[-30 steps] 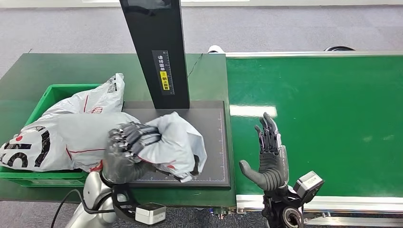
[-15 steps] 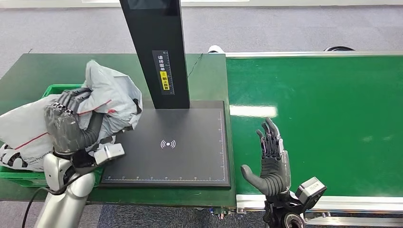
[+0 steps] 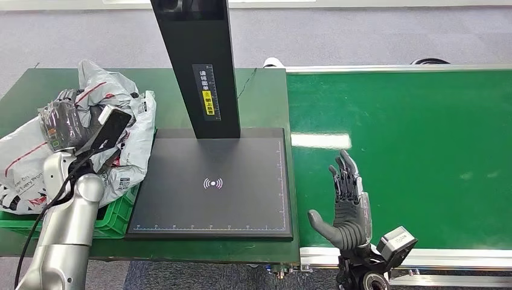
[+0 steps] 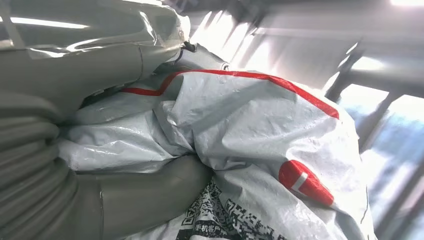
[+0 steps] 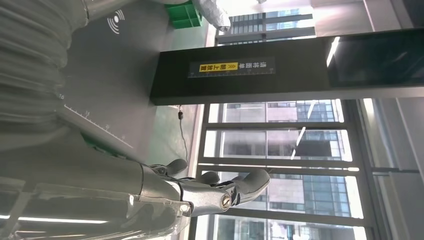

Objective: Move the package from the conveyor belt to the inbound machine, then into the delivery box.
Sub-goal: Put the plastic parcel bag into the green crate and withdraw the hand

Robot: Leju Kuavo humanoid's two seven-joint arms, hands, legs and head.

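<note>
My left hand [image 3: 60, 121] grips a crumpled grey package [image 3: 102, 87] with red stripes, held over the green delivery box [image 3: 115, 217] at the left. The left wrist view shows the same package [image 4: 260, 130] pressed against my left hand [image 4: 75, 150]. Other grey packages [image 3: 24, 169] fill the box beneath it. The inbound machine's black scan pad [image 3: 211, 181] lies bare under its black post [image 3: 196, 60]. My right hand [image 3: 347, 205] stands open and upright over the near edge of the green conveyor belt [image 3: 410, 145], holding nothing; its fingers [image 5: 220, 192] are spread.
The box and the scan pad sit on a dark green table [image 3: 265, 96]. The conveyor's metal rail [image 3: 447, 258] runs along the near side. Grey floor lies beyond the table and belt.
My left hand carried the package off the scan pad, leftward and away, to above the delivery box. The right hand has stayed open over the belt edge.
</note>
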